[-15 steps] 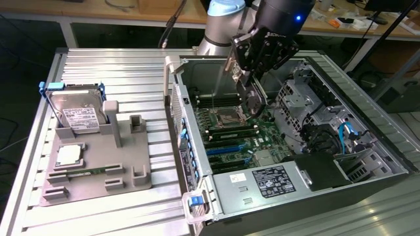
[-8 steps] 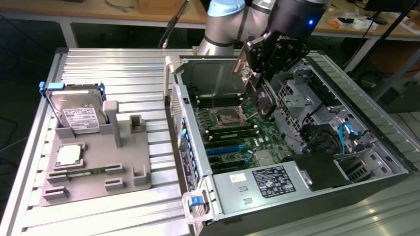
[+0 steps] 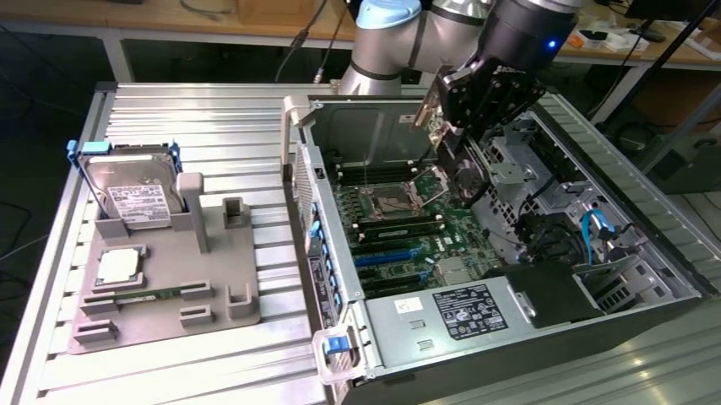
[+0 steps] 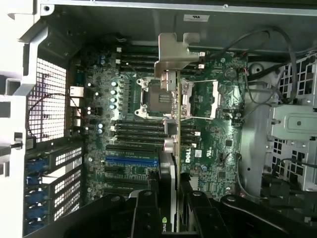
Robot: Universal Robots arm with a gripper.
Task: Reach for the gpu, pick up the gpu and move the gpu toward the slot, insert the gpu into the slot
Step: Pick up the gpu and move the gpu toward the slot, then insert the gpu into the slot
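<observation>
Note: your gripper [image 3: 462, 126] is clamped narrow on the gpu [image 3: 465, 173], fingers [image 4: 146, 210] pressing the card from both sides. The card hangs on edge inside the open computer case [image 3: 372, 126], above the motherboard [image 3: 411, 232] and apparently not touching it. In the wrist view its silver bracket [image 4: 173, 52] is at the far end, and its edge runs across the CPU socket [image 4: 151, 96]. The blue slot [image 4: 131, 160] lies just beside that edge. The hard drive [image 3: 135, 196] stands on the grey fixture [image 3: 169, 295], well apart at the exterior view's left.
</observation>
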